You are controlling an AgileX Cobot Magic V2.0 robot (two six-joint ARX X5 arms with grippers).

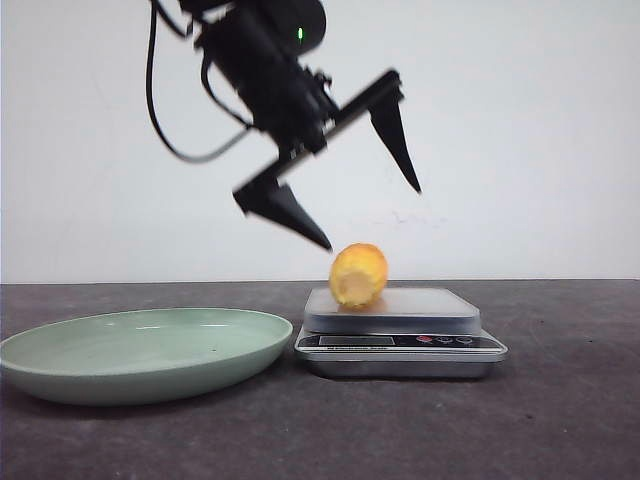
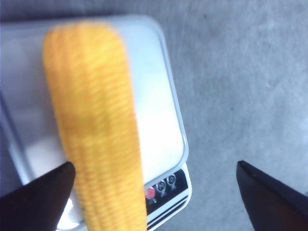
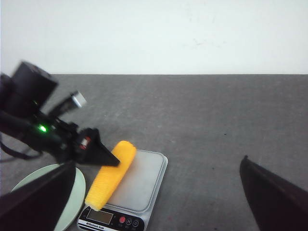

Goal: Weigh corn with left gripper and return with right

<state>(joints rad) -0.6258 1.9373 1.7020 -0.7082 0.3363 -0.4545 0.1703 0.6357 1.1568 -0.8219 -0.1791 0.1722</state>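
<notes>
The corn (image 1: 358, 275) lies on the left part of the scale's platform (image 1: 420, 308), its paler cut end toward the camera. It also shows in the left wrist view (image 2: 96, 125) and the right wrist view (image 3: 110, 174). My left gripper (image 1: 372, 215) hangs open above the corn, its fingers (image 1: 290, 210) clear of it and spread wide; its fingertips (image 2: 38, 192) show in the left wrist view on either side of the cob. My right gripper (image 3: 156, 192) is open and empty, high above the table; it is outside the front view.
A pale green plate (image 1: 60, 365) sits left of the scale, close against it. The scale's display and buttons (image 1: 400, 341) face the front. Dark grey table around, white wall behind.
</notes>
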